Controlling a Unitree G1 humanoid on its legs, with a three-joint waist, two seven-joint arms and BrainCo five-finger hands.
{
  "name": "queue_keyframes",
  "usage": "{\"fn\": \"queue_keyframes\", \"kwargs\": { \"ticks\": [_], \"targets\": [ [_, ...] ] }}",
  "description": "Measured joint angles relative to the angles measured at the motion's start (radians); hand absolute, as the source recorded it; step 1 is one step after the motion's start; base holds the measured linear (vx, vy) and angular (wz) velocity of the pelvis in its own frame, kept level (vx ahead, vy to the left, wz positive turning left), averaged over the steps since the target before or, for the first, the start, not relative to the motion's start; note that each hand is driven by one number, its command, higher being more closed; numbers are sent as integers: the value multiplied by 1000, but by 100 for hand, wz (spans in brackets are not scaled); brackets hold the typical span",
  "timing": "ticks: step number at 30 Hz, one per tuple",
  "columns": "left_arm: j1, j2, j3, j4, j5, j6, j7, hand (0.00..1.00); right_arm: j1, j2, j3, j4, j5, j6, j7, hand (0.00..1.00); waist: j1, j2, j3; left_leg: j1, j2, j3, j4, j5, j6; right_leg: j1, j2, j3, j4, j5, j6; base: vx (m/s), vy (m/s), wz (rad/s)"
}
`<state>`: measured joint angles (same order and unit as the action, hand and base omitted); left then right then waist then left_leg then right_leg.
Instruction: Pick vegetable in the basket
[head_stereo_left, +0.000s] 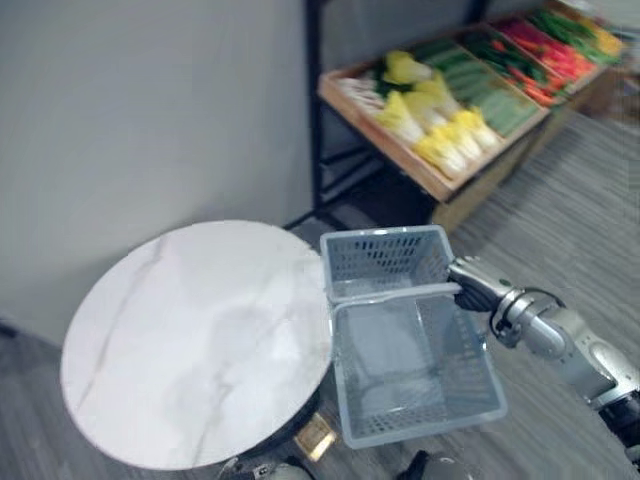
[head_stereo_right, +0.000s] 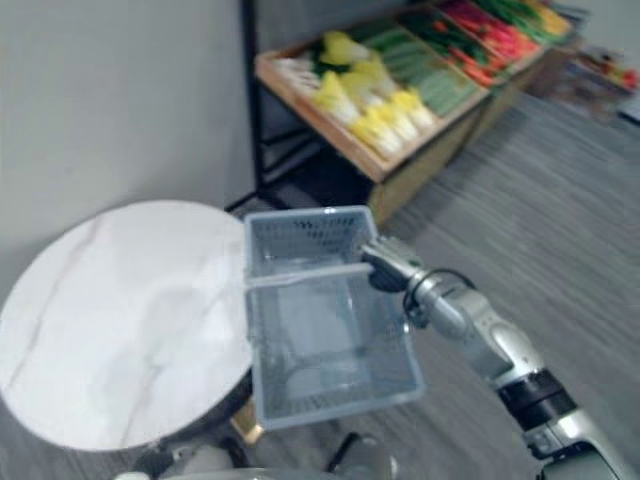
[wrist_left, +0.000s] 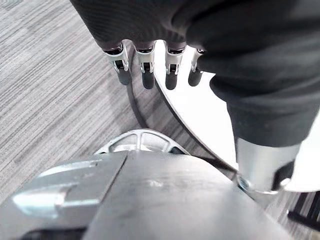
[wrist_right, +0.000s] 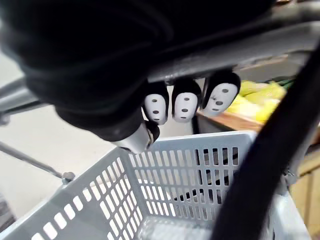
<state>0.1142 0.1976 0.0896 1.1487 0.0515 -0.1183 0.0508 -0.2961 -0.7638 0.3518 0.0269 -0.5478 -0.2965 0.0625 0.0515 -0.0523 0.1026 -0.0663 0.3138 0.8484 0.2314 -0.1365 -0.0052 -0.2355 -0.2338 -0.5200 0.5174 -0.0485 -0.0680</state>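
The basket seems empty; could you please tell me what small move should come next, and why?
Probably step toward the wooden rack: the right hand grips the handle of the basket, which holds nothing, and the vegetables lie farther ahead. The left hand hangs open.

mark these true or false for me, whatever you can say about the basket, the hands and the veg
1. The grey basket is empty. True.
2. The right robot hand is curled round the basket's handle. True.
3. The basket stands on the round marble table. False: it is held by its handle beside the table's edge, not on its top.
4. The vegetables lie on the marble table. False: they lie in wooden crates on the shelf behind it.
5. The left robot hand holds a vegetable. False: its fingers are open and hold nothing.
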Motion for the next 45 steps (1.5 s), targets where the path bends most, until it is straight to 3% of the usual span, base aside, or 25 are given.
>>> {"fn": "queue_keyframes", "kwargs": {
  "ticks": [1,2,3,4,6,8,11,12,13,14,15,17,20,21,24,29,34,37,40,41,42,43,44,45],
  "targets": [
    [2,-11,6,3,0,-2,-6,0,-6,-4,8,-3,-1,-1,-1,100,-7,-13,-9,13,-5,73,-28,24,2,-1,-22,-20,48,-53,-13,-172,-92,-166],
    [4,-2,10,1,0,-3,-13,0,-7,0,10,-1,-1,2,-2,100,-21,-35,-13,20,-19,127,-35,34,1,38,-60,-49,35,-90,56,-73,-169,-161],
    [-2,16,14,5,0,3,-13,0,-17,2,13,3,-2,2,-3,100,-18,-63,-23,17,-11,178,-13,35,0,79,-57,-58,-68,-122,114,-57,-218,-136],
    [-3,16,17,5,0,5,-11,0,-25,1,15,4,-3,3,-3,100,-18,-64,-22,16,-2,201,3,40,-3,85,-37,-64,-121,-131,118,-81,-301,-127],
    [-3,-9,19,7,6,9,-11,0,-24,-14,19,20,-7,7,-2,100,-31,-6,-24,26,67,257,64,45,-9,120,48,-58,-260,-105,103,-75,-273,-92],
    [-2,-23,16,6,10,8,-10,0,5,-20,19,20,-7,9,-2,100,-45,24,-30,46,108,266,91,57,-18,151,97,-46,-308,-93,90,-90,-205,-40],
    [1,-24,16,5,11,8,-12,0,62,-21,7,11,-2,3,-3,100,-59,32,-35,53,186,214,185,114,-25,191,149,-15,-362,-82,72,-67,-173,-35],
    [8,-26,18,5,11,8,-9,0,74,-21,8,12,-2,-2,-3,100,-53,31,-30,45,196,109,235,155,-16,208,156,23,-376,-74,58,-52,-157,-67],
    [14,-29,19,5,10,6,-8,0,80,-19,8,12,-2,-3,-3,100,-49,28,-28,22,190,29,259,156,-22,215,155,48,-384,-69,55,-51,-92,-94],
    [28,-39,25,3,10,-8,-3,0,83,-15,8,16,-2,-2,-3,100,-44,21,-22,-13,116,-185,262,93,-64,219,146,97,-397,-59,54,-37,-22,-91],
    [33,-43,23,2,10,-14,0,0,82,-11,8,19,-2,-2,-3,100,-42,24,-21,-23,64,-286,254,61,-76,217,142,131,-405,-56,54,-45,29,-137],
    [55,-66,24,3,9,-28,8,0,82,-8,9,31,4,-3,-7,100,-19,46,-15,-35,-91,-580,186,-25,-91,218,165,254,-449,-37,58,-16,66,-162],
    [64,-78,12,-10,10,-34,9,0,82,-7,8,31,7,-3,-10,100,-23,74,-7,-44,-155,-732,35,-6,-82,191,216,347,-445,-8,64,21,123,-127],
    [63,-77,11,-13,11,-34,8,0,83,-8,8,32,7,-2,-10,100,-24,77,-8,-49,-152,-729,13,-4,-80,179,224,363,-437,-8,65,58,183,-89],
    [37,-63,9,-16,12,-39,10,0,128,-7,-30,38,8,-3,-10,100,-36,55,-6,-50,-190,-700,-33,3,-66,151,194,396,-467,25,113,69,146,-28],
    [43,-69,-9,-17,38,-39,10,0,255,18,-161,36,17,-10,-9,100,-41,67,-6,3,-251,-694,-114,24,-35,183,145,397,-503,40,138,81,151,6],
    [49,-63,-17,-16,47,-40,2,0,303,46,-187,37,17,-9,-9,100,-47,61,-7,42,-267,-654,-148,24,-32,183,135,446,-505,50,152,22,63,-29],
    [49,-57,-28,-16,51,-44,0,0,325,68,-203,45,13,-7,-9,100,-47,60,-6,50,-269,-641,-157,12,-12,143,137,469,-451,44,158,-35,46,-31],
    [47,-52,-46,-15,51,-45,0,0,359,118,-261,63,1,7,-9,100,-51,60,5,59,-266,-650,-138,-37,15,36,131,470,-188,3,171,-76,45,-5],
    [50,-47,-50,-15,51,-46,0,0,374,126,-276,62,-2,9,-10,100,-56,49,17,86,-273,-657,-128,-46,24,-15,119,470,-26,5,169,-100,61,13],
    [50,-39,-53,-15,50,-47,0,0,375,127,-280,62,-4,10,-10,100,-56,43,23,99,-280,-661,-121,-52,28,-38,111,469,48,12,158,-72,70,16],
    [49,-29,-56,-15,50,-46,0,0,375,130,-288,59,-8,10,-12,100,-57,27,34,126,-289,-662,-119,-58,34,-80,92,459,161,56,111,-21,68,13],
    [50,-28,-57,-15,51,-46,0,0,375,145,-305,59,-19,9,-21,100,-58,39,45,144,-282,-668,-119,-62,43,-120,70,432,240,119,100,9,55,11],
    [49,-28,-57,-16,50,-46,0,0,374,155,-308,59,-25,9,-34,100,-64,37,46,153,-279,-670,-119,-64,49,-144,54,406,282,108,95,60,52,4]
  ]
}}
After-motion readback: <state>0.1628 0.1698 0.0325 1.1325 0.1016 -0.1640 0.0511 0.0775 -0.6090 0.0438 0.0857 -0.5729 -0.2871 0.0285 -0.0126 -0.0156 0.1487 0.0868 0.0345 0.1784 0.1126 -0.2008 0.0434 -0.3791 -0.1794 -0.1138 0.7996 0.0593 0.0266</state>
